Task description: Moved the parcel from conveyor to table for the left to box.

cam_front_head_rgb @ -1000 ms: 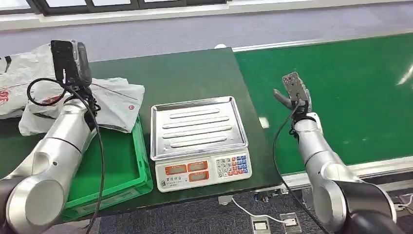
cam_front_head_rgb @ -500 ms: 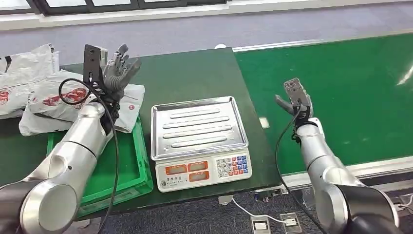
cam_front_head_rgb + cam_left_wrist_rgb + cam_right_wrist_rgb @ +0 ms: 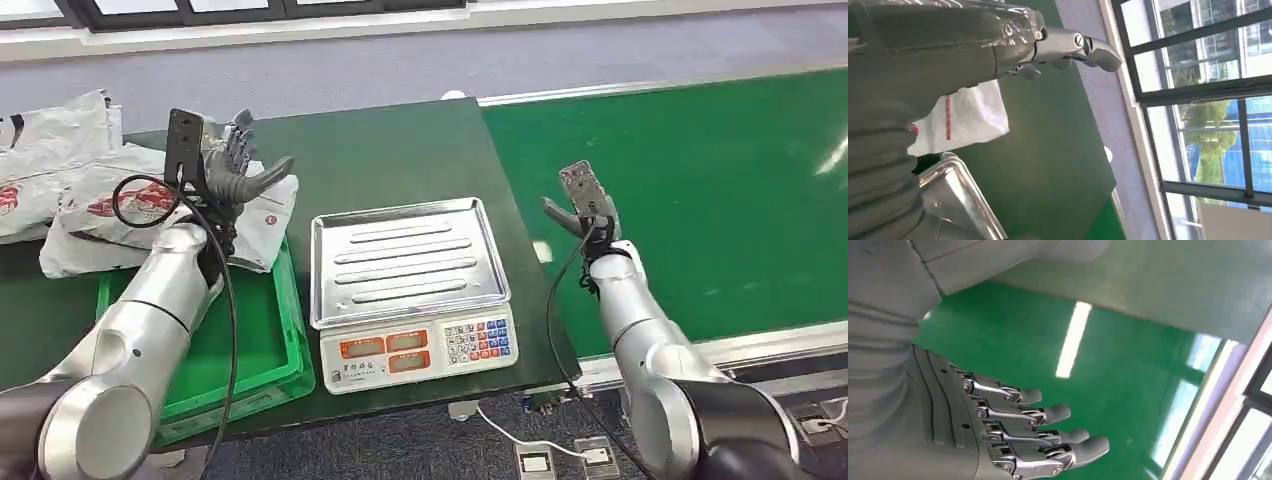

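Observation:
Several white plastic parcels with red print [image 3: 70, 195] lie heaped at the left of the dark green table [image 3: 400, 150]. One parcel [image 3: 265, 215] [image 3: 965, 120] droops over the back rim of the green crate [image 3: 290, 340]. My left hand [image 3: 232, 165] hovers just above that parcel, fingers spread and holding nothing; its thumb [image 3: 1073, 44] sticks out over the table. My right hand [image 3: 580, 200] [image 3: 1013, 440] is raised at the seam between table and green conveyor [image 3: 720, 200], fingers apart and empty. I see no parcel on the belt.
A silver weighing scale [image 3: 400, 260] with a keypad stands between the crate and the conveyor, its tray bare. A black cable loops along each forearm. Grey floor lies beyond the table, with windows behind.
My left hand swung right from over the parcel heap, turned its fingers into view, then sank a little. My right hand shifted slightly left, toward the table edge.

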Tool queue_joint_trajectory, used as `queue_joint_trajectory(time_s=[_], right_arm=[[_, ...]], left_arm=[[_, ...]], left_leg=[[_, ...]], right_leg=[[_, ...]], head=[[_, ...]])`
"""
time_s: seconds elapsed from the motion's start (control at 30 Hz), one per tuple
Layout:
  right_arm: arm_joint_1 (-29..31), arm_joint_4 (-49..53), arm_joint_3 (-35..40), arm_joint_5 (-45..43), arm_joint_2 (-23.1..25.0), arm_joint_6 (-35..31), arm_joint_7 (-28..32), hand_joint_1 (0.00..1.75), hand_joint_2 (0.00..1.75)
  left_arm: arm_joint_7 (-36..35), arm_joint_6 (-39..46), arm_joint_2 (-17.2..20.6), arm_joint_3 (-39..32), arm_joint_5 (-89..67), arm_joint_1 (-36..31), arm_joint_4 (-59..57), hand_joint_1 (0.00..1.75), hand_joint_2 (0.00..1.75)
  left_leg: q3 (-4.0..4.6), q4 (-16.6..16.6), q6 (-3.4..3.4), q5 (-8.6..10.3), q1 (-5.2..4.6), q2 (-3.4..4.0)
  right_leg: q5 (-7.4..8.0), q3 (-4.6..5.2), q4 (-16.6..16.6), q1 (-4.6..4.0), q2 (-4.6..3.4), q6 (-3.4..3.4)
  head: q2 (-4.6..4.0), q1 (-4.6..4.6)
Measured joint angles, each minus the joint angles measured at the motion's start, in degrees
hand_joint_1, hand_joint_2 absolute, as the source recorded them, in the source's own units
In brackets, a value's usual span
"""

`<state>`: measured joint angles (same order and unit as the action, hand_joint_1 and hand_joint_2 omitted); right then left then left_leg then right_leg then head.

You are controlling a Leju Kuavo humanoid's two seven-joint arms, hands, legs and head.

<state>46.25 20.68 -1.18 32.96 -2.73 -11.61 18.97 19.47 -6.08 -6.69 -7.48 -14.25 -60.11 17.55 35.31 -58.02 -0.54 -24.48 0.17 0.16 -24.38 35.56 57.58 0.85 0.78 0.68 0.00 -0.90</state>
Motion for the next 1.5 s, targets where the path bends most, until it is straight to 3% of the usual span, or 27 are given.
queue_joint_trajectory(time_s=[0.57,0.97,1.5], right_arm=[[2.1,0.0,0.0,-2.3,1.2,1.6,0.8,0.00,1.75],[2.6,0.0,0.0,-4.0,1.3,1.4,2.0,0.00,1.75],[1.5,0.0,0.0,-4.3,0.4,0.8,2.5,0.00,1.75]], left_arm=[[-0.5,1.6,0.3,0.0,1.1,0.3,0.0,0.00,1.75],[-1.1,8.0,-2.5,0.0,3.1,0.2,0.0,0.00,1.75],[0.0,7.6,-3.1,0.1,2.6,1.2,0.0,0.00,1.75]], left_leg=[[0.00,0.0,0.01,0.01,0.00,-0.03],[0.00,0.0,0.02,0.01,-0.01,-0.03],[0.00,0.0,0.02,0.01,-0.01,-0.01]], right_leg=[[0.00,0.00,0.0,-0.01,0.04,0.00],[0.00,0.00,0.0,0.01,0.04,0.00],[0.00,0.01,0.0,0.01,0.02,0.00]], head=[[0.00,0.00],[0.00,0.00],[0.00,0.00]])
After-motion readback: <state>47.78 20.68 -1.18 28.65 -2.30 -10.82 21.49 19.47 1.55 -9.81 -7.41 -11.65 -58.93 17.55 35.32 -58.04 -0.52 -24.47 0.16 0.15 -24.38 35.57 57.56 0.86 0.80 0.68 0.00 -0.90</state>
